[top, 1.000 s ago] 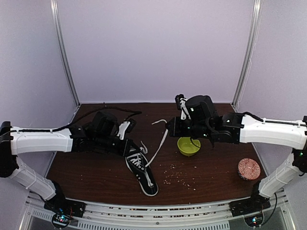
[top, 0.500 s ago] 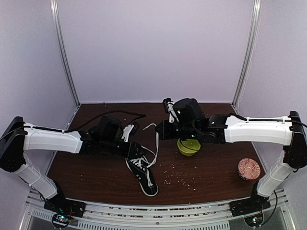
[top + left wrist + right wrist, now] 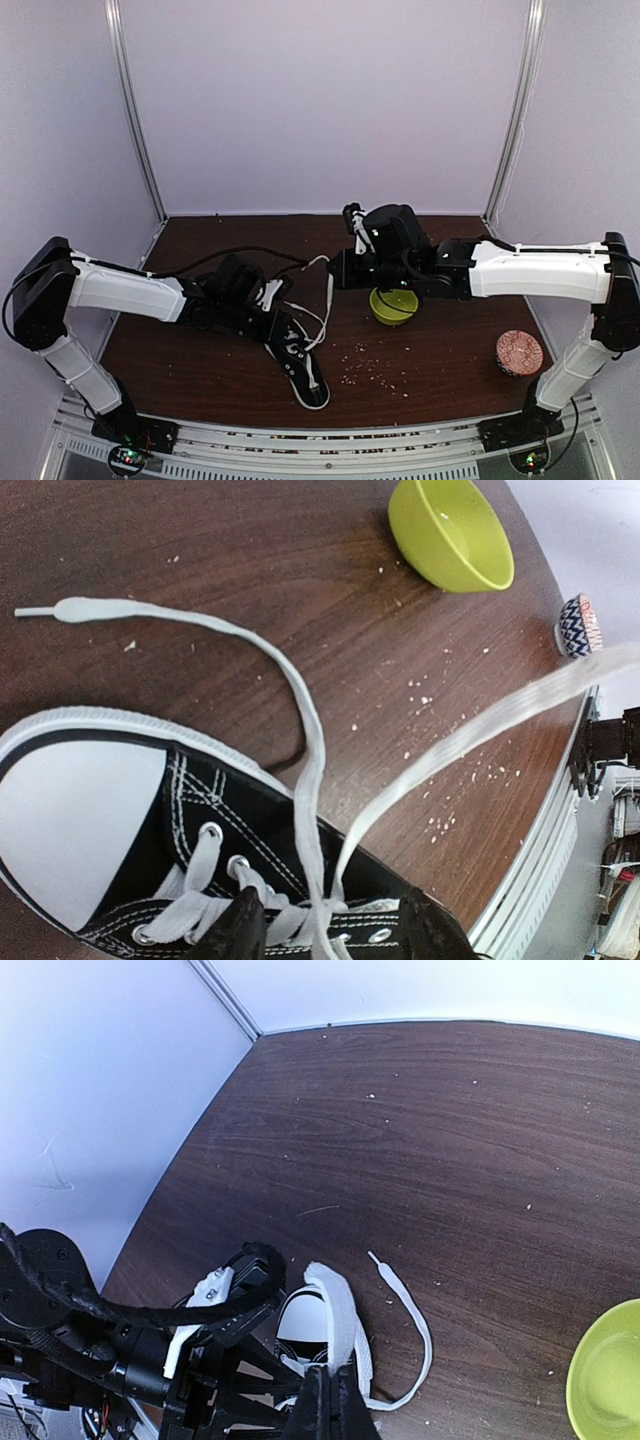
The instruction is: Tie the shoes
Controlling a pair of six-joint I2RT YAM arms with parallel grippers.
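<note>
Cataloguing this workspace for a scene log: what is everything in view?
sneaker: one, black with white toe cap, left-centre of table
lace: one, white; one end loose on the table, the other pulled taut to the right
bowl: one, lime green, table centre
patterned cup: one, pink top, blue-and-white side, right near edge
crumbs: many, pale, scattered right of the sneaker
table: one, dark brown wood
left end effector: one, black, open over the sneaker's lace
right end effector: one, black, shut on a lace
</note>
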